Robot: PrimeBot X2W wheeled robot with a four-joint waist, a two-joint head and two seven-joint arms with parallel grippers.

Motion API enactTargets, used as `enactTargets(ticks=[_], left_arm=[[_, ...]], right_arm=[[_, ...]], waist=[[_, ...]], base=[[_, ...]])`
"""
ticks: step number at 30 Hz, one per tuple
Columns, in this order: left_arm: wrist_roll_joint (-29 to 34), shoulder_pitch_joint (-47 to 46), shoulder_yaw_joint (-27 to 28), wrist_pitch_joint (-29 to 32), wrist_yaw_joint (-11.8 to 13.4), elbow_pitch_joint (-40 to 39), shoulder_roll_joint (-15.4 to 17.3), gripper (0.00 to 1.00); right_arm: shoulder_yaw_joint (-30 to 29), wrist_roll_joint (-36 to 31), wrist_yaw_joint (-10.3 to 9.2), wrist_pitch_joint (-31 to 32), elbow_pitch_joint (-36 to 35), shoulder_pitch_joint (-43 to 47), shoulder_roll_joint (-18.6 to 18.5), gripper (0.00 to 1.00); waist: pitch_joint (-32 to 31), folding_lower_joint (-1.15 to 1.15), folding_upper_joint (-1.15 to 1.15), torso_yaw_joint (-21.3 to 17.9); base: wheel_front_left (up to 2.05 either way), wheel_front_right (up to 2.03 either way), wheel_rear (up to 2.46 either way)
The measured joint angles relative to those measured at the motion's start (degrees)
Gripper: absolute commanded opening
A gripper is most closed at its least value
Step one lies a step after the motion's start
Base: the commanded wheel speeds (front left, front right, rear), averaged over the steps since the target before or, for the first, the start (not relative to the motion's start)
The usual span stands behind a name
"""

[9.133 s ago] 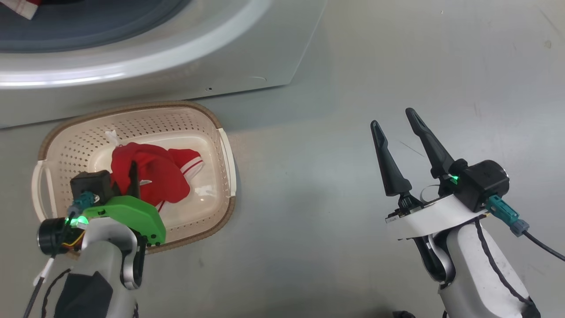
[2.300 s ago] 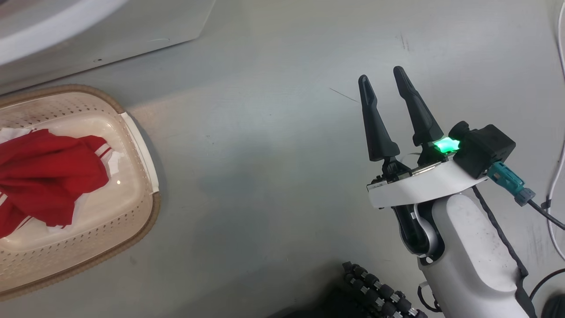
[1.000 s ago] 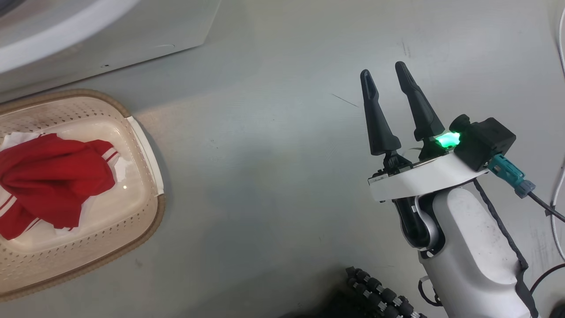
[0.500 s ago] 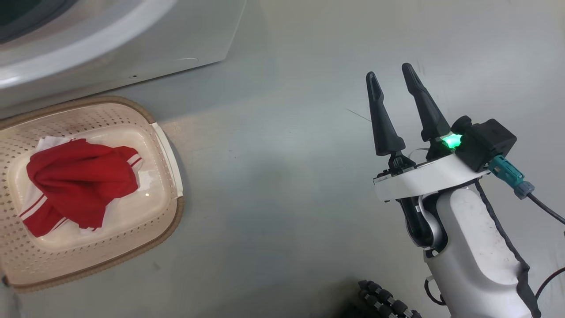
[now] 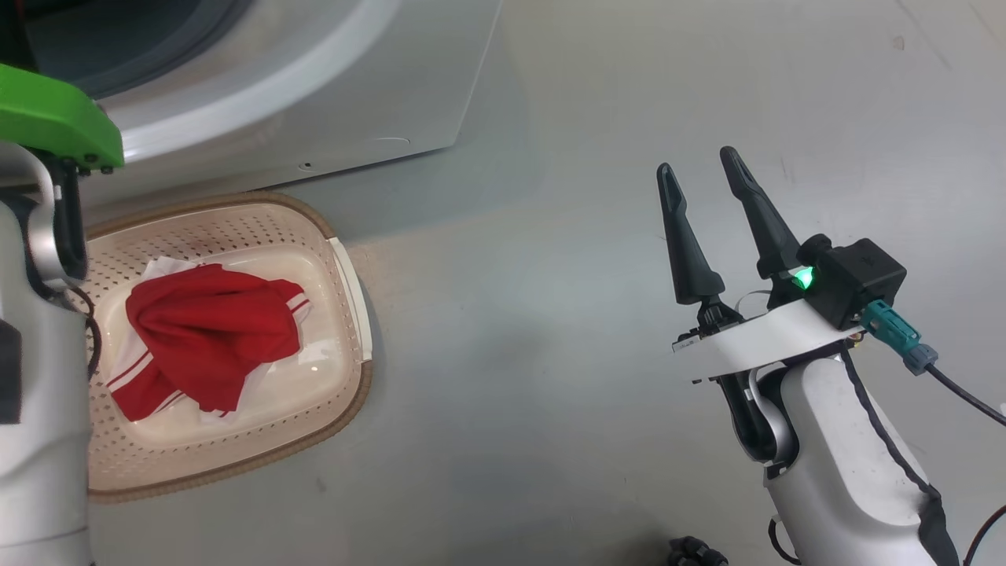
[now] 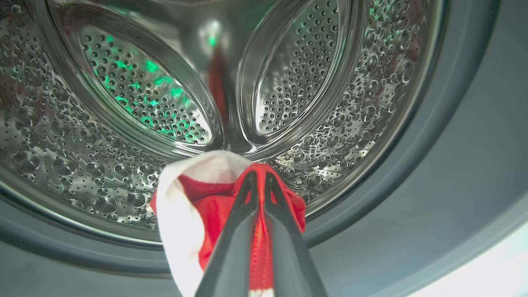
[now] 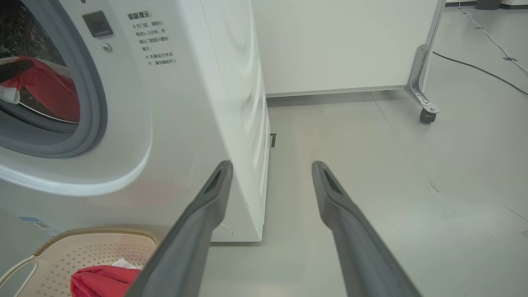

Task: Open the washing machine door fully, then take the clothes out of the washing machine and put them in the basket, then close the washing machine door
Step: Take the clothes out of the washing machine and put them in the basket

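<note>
left pincer [image 6: 259, 179]: fingers pressed together, clamped on a red-and-white garment [image 6: 194, 206]. The cloth bunches round both sides of the tips, and a white fold hangs down to their left.
held garment vs drum: it sits at the mouth of the steel drum [image 6: 123, 103], in front of the perforated back wall. The grey gasket [image 6: 416, 156] curves round it below and to the right.
same garment, right wrist view: a red bundle in the round opening of the washing machine [image 7: 185, 103], low against the gasket. A dark shape lies across its upper left; can't tell what it is.
left arm: its green wrist cover [image 5: 47, 118] is at the upper left of the head view, in front of the machine and above the basket's left end.
right pincer [image 5: 698, 161]: jaws wide, nothing between them. It hangs over bare floor [image 5: 511, 354], off the machine's right corner and well apart from the basket.
basket [image 5: 346, 393]: on the floor just in front of the washing machine, to the left of the right pincer.
clothes in basket [image 5: 212, 330]: a red heap with white stripes and white fabric under it, lying mid-bottom. Neither pincer touches it.
</note>
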Motion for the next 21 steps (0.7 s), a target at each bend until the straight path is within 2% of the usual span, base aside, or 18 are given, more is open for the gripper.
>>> enactTargets(ticks=[12,21], left_arm=[[0.14,7.3,-1.08,-7.26,0.62,-4.66,-3.7,0.0],[0.34,11.87,-2.11,-11.16,0.76,-8.99,-5.08,0.0]], right_arm=[[-1.35,-1.86,0.48,0.0,1.32,3.26,-0.01,1.0],[-2.69,-3.27,0.48,0.0,2.25,6.43,-0.03,1.0]], waist=[[-5.36,0.0,0.0,2.96],[-10.34,0.0,0.0,5.38]], base=[[0.0,0.0,0.0],[0.0,0.0,0.0]])
